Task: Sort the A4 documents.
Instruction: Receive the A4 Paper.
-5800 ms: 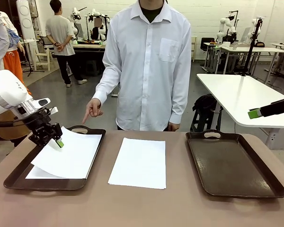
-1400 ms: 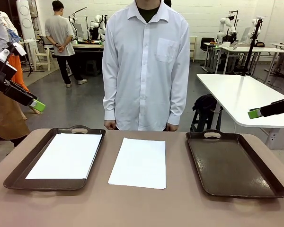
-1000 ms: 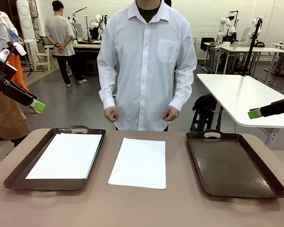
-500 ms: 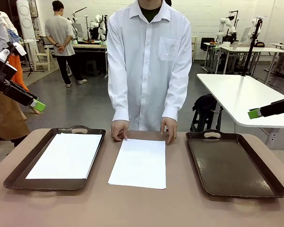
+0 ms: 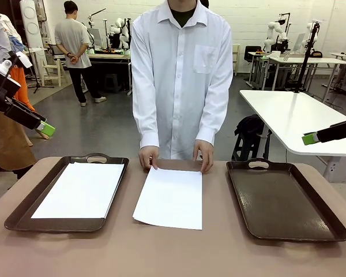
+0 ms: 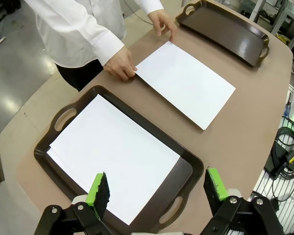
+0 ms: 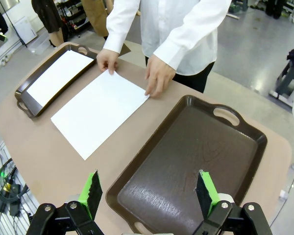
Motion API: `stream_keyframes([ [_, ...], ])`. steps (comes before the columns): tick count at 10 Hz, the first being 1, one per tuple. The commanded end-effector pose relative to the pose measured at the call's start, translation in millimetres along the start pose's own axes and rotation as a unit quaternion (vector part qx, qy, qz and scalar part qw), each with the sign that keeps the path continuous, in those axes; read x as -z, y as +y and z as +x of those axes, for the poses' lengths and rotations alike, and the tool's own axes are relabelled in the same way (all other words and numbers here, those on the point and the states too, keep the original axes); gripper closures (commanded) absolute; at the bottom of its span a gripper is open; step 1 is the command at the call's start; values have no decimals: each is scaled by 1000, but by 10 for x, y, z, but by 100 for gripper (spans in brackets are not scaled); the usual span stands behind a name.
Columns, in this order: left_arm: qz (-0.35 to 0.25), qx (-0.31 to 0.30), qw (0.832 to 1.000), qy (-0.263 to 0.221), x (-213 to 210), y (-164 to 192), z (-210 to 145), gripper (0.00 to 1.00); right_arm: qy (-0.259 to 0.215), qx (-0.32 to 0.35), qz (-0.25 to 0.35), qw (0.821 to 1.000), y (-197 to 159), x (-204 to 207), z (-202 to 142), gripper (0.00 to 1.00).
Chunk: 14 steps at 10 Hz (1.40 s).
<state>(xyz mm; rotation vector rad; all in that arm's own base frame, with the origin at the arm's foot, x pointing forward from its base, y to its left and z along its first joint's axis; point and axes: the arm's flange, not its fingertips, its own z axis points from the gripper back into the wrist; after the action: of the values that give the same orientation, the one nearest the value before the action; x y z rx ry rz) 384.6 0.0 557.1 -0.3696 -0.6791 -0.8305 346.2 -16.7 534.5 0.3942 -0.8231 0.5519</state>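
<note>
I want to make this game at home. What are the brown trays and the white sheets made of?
The right tray and left tray look like hard moulded plastic, glossy: light glints off the pebbled surface; coated wood is possible. The sheet on the table and the sheet in the left tray look like thin matte white paper: flat, no shine, barely any edge.

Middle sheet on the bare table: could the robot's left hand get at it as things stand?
Probably, but not freely. The left hand hangs open, raised beyond the left end of the table, with nothing between it and the middle sheet; yet the person's hands hold its far edge.
</note>
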Motion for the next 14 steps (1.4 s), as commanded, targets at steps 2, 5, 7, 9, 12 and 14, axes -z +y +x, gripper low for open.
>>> stream_keyframes([
  [2,-2,8,1000,2,-8,-13,-7,0,-3,3,8,1000,-17,22,-9,0],
  [5,-2,8,1000,2,-8,-13,-7,0,-3,3,8,1000,-17,22,-9,0],
  [7,-2,8,1000,2,-8,-13,-7,0,-3,3,8,1000,-17,22,-9,0],
  [9,-2,8,1000,2,-8,-13,-7,0,-3,3,8,1000,-17,22,-9,0],
  [12,-2,8,1000,2,-8,-13,-7,0,-3,3,8,1000,-17,22,-9,0],
  [14,-2,8,1000,2,-8,-13,-7,0,-3,3,8,1000,-17,22,-9,0],
])
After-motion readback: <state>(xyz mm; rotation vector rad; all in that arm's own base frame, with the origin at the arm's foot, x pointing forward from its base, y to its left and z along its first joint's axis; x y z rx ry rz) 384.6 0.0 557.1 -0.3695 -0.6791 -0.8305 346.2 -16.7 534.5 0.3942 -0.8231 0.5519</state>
